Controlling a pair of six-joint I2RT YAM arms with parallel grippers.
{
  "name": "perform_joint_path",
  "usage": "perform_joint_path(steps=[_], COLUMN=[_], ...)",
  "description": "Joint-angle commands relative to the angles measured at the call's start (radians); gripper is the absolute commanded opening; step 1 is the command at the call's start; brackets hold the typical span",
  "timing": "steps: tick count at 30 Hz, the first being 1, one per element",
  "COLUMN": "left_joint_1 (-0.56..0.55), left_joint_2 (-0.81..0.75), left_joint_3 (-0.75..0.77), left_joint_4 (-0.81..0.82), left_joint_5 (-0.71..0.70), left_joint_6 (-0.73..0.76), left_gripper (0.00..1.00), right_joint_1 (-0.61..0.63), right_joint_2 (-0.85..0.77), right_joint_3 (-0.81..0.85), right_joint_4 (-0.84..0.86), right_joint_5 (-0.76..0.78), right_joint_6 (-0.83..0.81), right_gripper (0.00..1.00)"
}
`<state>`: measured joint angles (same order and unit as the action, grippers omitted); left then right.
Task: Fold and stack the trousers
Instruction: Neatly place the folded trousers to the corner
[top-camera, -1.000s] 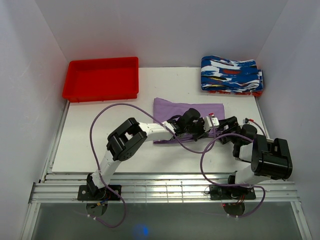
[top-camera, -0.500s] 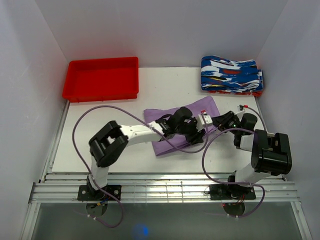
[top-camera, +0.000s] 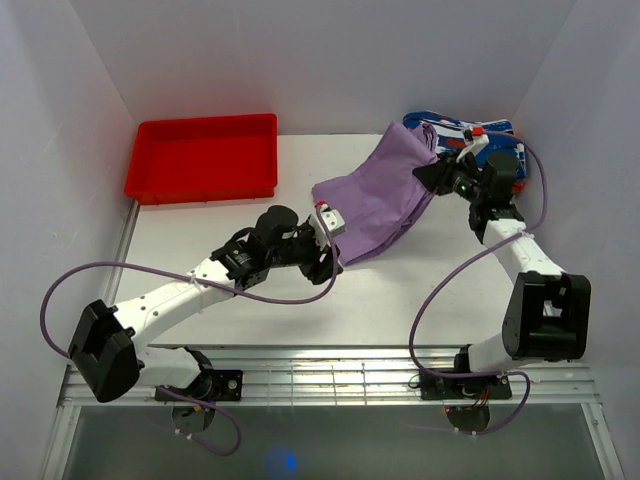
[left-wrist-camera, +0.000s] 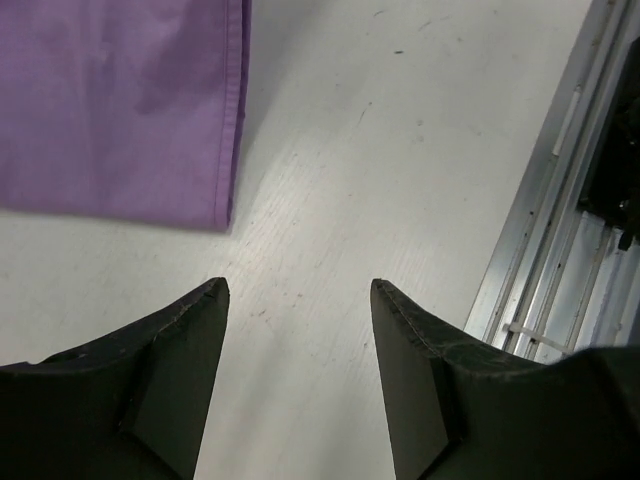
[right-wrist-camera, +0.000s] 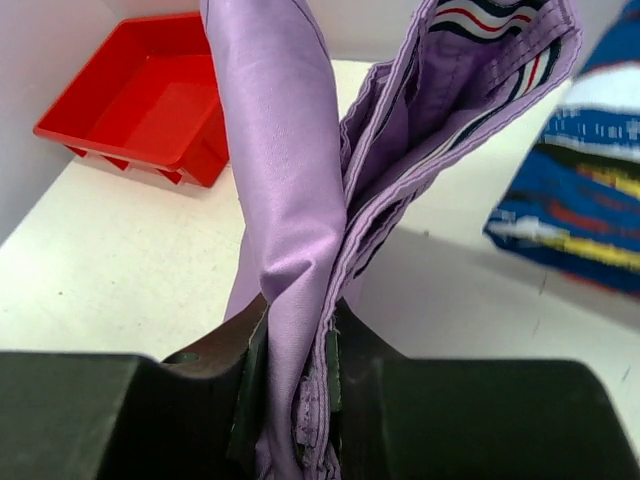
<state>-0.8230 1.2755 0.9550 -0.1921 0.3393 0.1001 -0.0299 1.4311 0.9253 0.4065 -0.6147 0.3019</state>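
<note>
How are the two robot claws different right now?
The left gripper is open and holds nothing; the right gripper is shut on the purple trousers. The left gripper points at bare table beside the trousers' edge; the right gripper is far back by the patterned clothes. Both have two dark fingers.

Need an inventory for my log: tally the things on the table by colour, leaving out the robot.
Purple: 1, the trousers
Red: 1, the tray
Blue-white-red patterned: 1, the stack of folded garments
Total: 3
</note>
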Motion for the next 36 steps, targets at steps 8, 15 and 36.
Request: perform_joint_path(steps=[8, 15, 36], left_joint_1=[0.041, 0.042, 0.042], left_joint_2=[-0.116, -0.130, -0.122], left_joint_3=[-0.067, -0.093, -0.122], left_joint_4=[-0.044, -0.046, -0.046], left_joint_5=[-0.056, -0.048, -0.040], left_joint_6=[0.004, 0.009, 0.009], left_gripper=[0.70, 0.70, 0.70], right_joint_1=[0.070, 0.090, 0.044], right_joint_2=[0.290, 0.457, 0.631], right_joint_3=[0.461, 0.699, 1.192], right_joint_4=[-0.009, 0.021, -0.057], right_joint_5=[0.102, 0.128, 0.259], right_joint_6=[-0.087, -0.017, 0.112], right_gripper=[0.08, 0.08, 0.08])
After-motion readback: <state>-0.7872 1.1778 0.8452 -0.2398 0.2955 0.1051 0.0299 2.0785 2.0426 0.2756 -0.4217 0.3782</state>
